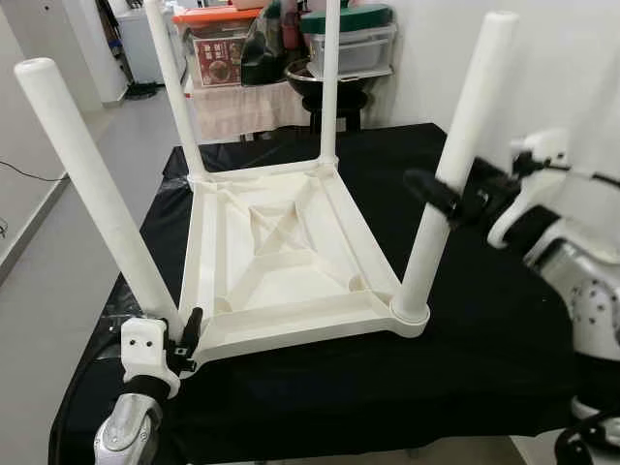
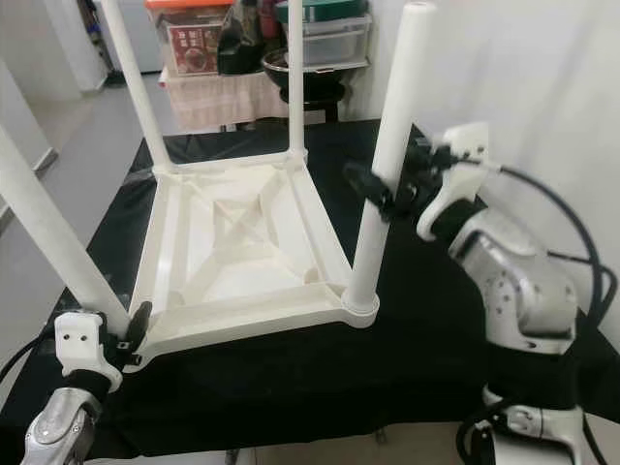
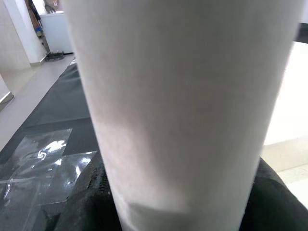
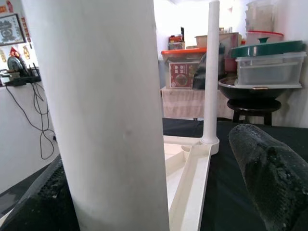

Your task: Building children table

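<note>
- Table (image 1: 281, 262) lies upside down, mid black worktop (image 1: 465, 368), four legs up.
- Left gripper (image 1: 186, 341) clamps near-left leg (image 1: 92, 184) low; right gripper (image 2: 387, 192) straddles near-right leg (image 2: 387, 145), fingers wide.
- Likely light, stiff, slick plastic; grasp legs near sockets.

White plastic children table (image 1: 281, 262) with four white legs, upturned on black cloth (image 1: 465, 368) covering the bench. Grippers: black fingers (image 4: 269, 173), white housings. Background: orange-lidded (image 1: 218, 15) and green-lidded (image 1: 351, 16) bins.

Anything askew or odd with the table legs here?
All four legs stand about straight. Nothing looks broken.
</note>
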